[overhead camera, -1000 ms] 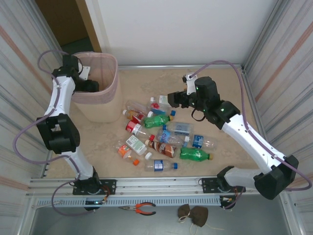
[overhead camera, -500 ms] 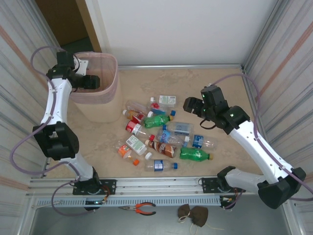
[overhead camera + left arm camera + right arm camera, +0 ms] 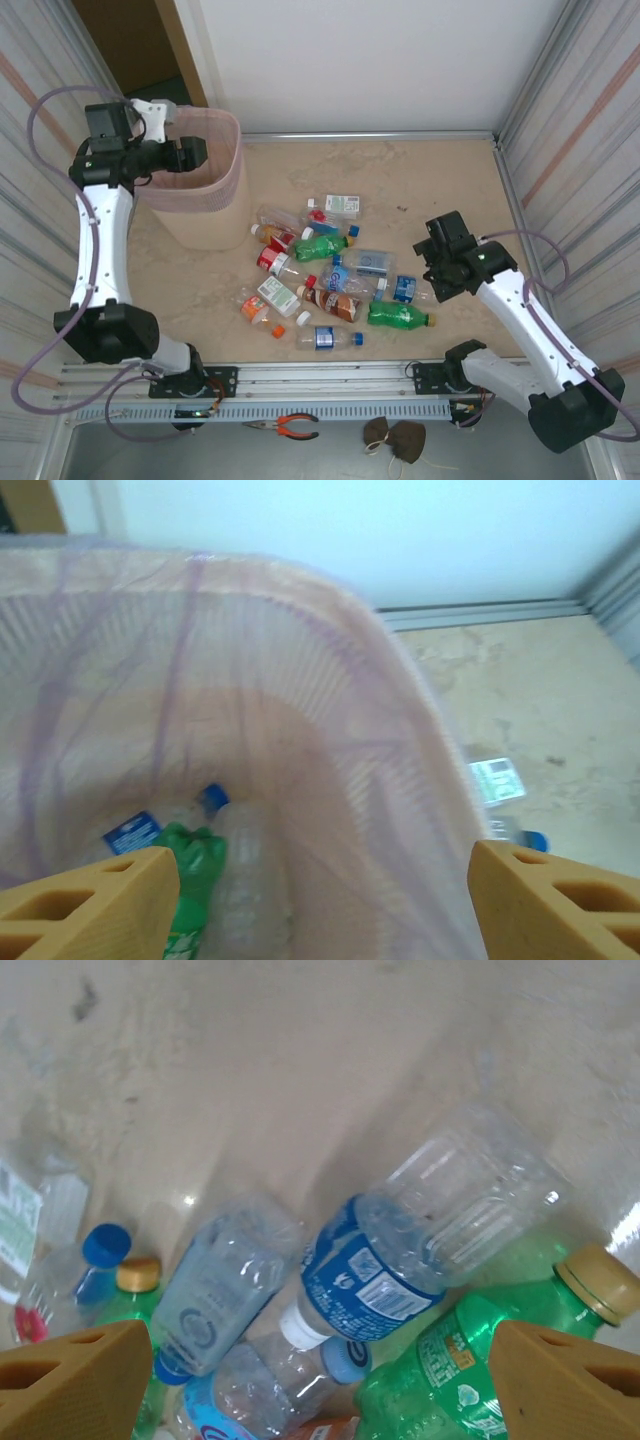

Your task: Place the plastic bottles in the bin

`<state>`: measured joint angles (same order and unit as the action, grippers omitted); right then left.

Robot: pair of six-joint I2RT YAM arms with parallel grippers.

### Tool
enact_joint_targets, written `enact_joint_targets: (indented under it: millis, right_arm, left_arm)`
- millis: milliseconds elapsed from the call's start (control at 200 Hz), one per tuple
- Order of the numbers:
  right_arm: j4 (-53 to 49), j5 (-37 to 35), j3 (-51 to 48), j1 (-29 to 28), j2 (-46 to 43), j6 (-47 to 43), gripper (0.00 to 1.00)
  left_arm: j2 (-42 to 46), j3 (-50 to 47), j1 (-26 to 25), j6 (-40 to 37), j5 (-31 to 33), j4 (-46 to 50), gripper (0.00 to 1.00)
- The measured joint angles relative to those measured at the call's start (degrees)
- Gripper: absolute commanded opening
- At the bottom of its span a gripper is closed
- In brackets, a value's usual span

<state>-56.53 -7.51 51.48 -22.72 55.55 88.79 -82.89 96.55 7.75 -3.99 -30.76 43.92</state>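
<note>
A: The claws?
B: Left claw (image 3: 320,900) gapes wide above the bin (image 3: 330,680), holding nothing. Right claw (image 3: 320,1380) is spread too, empty, hovering over the plastic bottles (image 3: 390,1270) on the table (image 3: 430,180).
A: Materials?
B: Bin: ribbed, translucent pink, rounded rim; a green bottle (image 3: 195,875) and a clear bottle (image 3: 245,865) lie inside. Table: smooth marbled beige. Bottles: crinkled clear or green plastic.

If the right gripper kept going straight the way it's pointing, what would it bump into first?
Most likely the clear plastic bottle with the blue label, lying on its side straight ahead of the open right gripper, though depth is hard to judge.
</note>
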Motion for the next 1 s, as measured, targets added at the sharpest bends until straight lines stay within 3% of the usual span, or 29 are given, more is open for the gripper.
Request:
enact_joint_targets:
  millis: [371, 651, 997]
  right_arm:
    - [2.8, 6.8, -8.7, 7.3, -0.9, 13.0, 0.87]
    - [8.6, 12.4, -13.8, 11.8, 0.5, 15.5, 0.86]
    - [15.6, 16.3, -14.9, 15.7, 9.7, 13.7, 0.84]
  left_arm:
    - [8.0, -3.6, 0.0, 3.8, -11.5, -3.9, 0.79]
    - [10.5, -4.9, 0.0, 4.1, -13.4, -4.0, 0.8]
    - [10.9, -6.2, 0.0, 4.7, -14.3, -3.9, 0.79]
